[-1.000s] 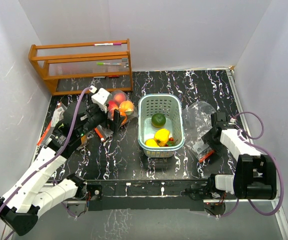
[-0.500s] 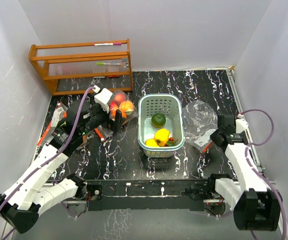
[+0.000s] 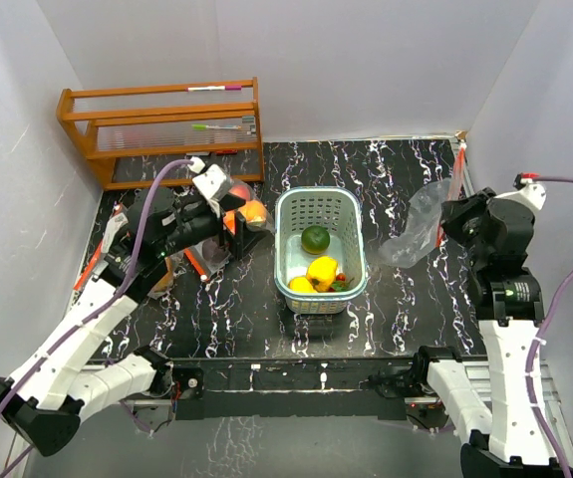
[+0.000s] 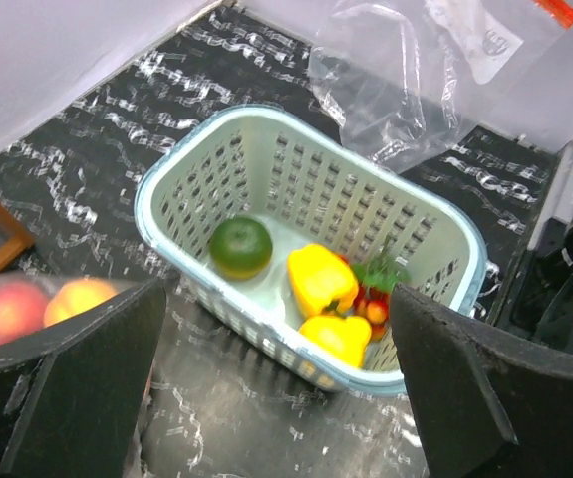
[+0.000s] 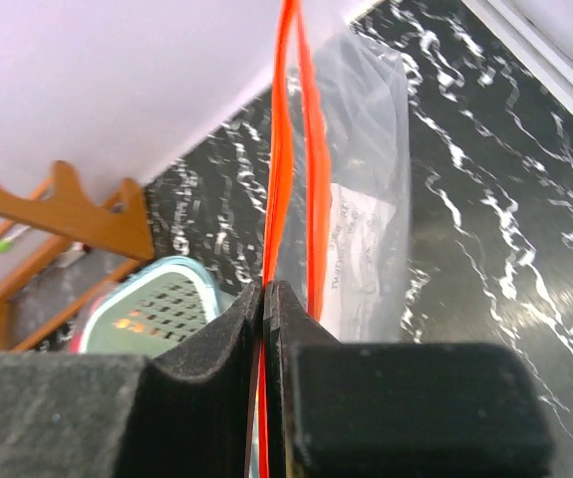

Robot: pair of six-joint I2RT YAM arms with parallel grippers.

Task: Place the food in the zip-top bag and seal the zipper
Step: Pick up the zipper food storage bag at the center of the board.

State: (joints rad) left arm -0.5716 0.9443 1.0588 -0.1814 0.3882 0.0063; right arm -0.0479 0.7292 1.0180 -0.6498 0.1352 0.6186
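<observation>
- Your right gripper [image 5: 265,289] is pinching the orange zipper strip of the clear zip-top bag [image 5: 366,199], held up over the desk's [image 3: 386,169] right side.
- Your left gripper [image 4: 276,299] is spread wide and holds nothing. It is near the red fruit [image 4: 7,311] and the orange fruit [image 4: 79,297].
- A green fruit [image 4: 240,248] and yellow fruits [image 4: 321,279] lie in the teal basket [image 4: 156,179].

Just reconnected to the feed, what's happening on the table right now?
The right gripper is shut on the orange zipper edge of the clear zip-top bag, holding it up at the table's right side; no fruit shows inside it. The left gripper is open just left of the teal basket, which holds a green fruit and yellow fruits. An orange fruit lies near that gripper.
</observation>
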